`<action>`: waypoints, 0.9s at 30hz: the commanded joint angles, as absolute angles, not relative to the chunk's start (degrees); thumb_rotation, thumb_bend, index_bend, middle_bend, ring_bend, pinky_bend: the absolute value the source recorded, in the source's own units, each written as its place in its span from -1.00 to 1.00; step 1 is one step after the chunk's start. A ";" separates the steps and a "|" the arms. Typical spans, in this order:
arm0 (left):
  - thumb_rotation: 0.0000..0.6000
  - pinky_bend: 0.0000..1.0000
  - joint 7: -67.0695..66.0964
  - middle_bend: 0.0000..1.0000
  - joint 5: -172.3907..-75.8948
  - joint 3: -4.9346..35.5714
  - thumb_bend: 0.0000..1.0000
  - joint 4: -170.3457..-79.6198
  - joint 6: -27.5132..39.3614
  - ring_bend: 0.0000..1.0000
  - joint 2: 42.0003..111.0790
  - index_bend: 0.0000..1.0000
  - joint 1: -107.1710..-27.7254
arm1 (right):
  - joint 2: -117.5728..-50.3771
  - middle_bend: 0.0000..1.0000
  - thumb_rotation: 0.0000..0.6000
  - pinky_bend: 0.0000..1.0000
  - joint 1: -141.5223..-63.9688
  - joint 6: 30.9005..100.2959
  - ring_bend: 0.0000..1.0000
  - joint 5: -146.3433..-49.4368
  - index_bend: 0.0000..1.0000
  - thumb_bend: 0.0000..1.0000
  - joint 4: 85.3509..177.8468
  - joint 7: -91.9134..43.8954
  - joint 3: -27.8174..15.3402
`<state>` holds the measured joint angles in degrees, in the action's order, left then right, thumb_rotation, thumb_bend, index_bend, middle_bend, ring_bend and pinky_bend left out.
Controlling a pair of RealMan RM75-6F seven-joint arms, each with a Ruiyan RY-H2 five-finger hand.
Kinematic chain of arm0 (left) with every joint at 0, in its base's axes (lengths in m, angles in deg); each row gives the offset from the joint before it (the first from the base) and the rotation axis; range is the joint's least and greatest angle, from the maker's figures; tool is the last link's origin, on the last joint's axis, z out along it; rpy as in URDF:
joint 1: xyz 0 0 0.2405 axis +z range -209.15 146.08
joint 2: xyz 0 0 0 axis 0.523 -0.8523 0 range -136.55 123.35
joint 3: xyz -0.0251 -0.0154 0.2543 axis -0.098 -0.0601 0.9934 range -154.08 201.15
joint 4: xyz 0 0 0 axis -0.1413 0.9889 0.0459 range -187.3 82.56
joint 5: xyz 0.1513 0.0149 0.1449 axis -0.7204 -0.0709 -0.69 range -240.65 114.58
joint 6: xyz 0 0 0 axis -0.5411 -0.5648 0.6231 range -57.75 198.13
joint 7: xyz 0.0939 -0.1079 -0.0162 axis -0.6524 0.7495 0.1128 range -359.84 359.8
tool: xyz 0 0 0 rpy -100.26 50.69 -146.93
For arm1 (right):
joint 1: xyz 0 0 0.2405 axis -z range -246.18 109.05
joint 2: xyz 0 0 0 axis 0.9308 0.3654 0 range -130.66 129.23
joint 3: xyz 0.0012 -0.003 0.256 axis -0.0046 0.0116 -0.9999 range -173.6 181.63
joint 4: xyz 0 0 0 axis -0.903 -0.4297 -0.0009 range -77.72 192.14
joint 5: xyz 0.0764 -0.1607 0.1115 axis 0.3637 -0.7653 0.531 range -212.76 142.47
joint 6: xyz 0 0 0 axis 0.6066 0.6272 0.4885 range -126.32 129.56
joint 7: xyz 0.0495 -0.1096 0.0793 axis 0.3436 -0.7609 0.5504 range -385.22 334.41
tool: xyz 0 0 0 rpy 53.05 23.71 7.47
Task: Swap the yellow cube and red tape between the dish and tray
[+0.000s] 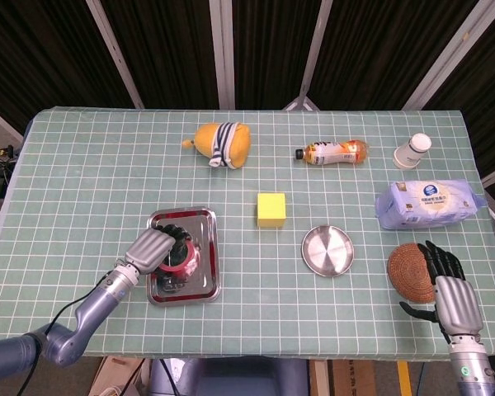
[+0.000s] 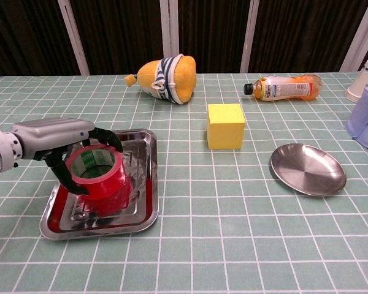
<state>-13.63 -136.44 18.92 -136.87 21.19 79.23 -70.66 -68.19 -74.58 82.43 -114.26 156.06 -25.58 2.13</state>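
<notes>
The red tape (image 1: pixel 180 259) (image 2: pixel 99 175) stands in the steel tray (image 1: pixel 206 280) (image 2: pixel 145 214) at the front left. My left hand (image 1: pixel 152 248) (image 2: pixel 54 135) grips it, with fingers curled over its far rim and the thumb against its near left side. The yellow cube (image 1: pixel 271 209) (image 2: pixel 225 125) sits on the table mat between tray and dish, in neither. The round steel dish (image 1: pixel 327 250) (image 2: pixel 308 169) holds nothing. My right hand (image 1: pixel 450 289), seen only in the head view, rests open at the front right, fingers apart, holding nothing.
A yellow plush toy (image 1: pixel 221 144) (image 2: pixel 167 77) and a lying drink bottle (image 1: pixel 333 152) (image 2: pixel 285 87) are at the back. A paper cup (image 1: pixel 413 151), a wipes pack (image 1: pixel 429 203) and a wicker coaster (image 1: pixel 408 271) line the right side beside my right hand.
</notes>
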 commanded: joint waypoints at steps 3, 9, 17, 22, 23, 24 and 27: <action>1.00 -0.35 -12.29 -0.44 -136.90 19.00 -0.35 -137.23 21.00 -0.57 78.56 -0.31 -70.76 | -68.13 -1.00 1.00 -1.00 -74.47 82.22 -1.00 -114.28 -1.00 -0.94 156.01 -25.39 1.98; 1.00 -0.37 -9.85 -0.44 -138.29 18.04 -0.36 -140.43 19.00 -0.57 75.35 -0.31 -70.44 | -67.81 -1.00 1.00 -1.00 -74.18 82.53 -1.00 -114.64 -1.00 -0.94 156.24 -25.08 1.76; 1.00 -0.37 1.49 -0.46 -143.29 16.12 -0.37 -149.36 18.25 -0.57 69.49 -0.31 -71.29 | -67.71 -1.00 1.00 -1.00 -74.18 81.70 -1.00 -114.11 -1.00 -0.94 156.23 -24.41 1.41; 1.00 -0.37 -0.88 -0.46 -143.37 13.78 -0.37 -149.14 18.81 -0.57 74.57 -0.29 -74.65 | -67.48 -1.00 1.00 -1.00 -74.21 81.41 -1.00 -113.84 -1.00 -0.94 155.98 -23.59 0.99; 1.00 -0.37 -1.75 -0.46 -142.66 13.46 -0.37 -148.59 19.53 -0.57 76.02 -0.29 -75.47 | -67.43 -1.00 1.00 -1.00 -74.21 81.42 -1.00 -113.84 -1.00 -0.94 155.89 -23.39 0.90; 1.00 -0.37 -2.73 -0.47 -141.72 13.06 -0.37 -147.77 20.49 -0.57 77.62 -0.29 -76.45 | -67.46 -1.00 1.00 -1.00 -74.25 81.39 -1.00 -113.76 -1.00 -0.94 155.71 -23.12 0.75; 1.00 -0.37 -7.84 -0.47 -137.69 11.59 -0.37 -143.71 22.48 -0.58 84.08 -0.29 -79.77 | -67.58 -1.00 1.00 -1.00 -74.39 81.02 -1.00 -113.14 -1.00 -0.94 154.78 -22.26 0.20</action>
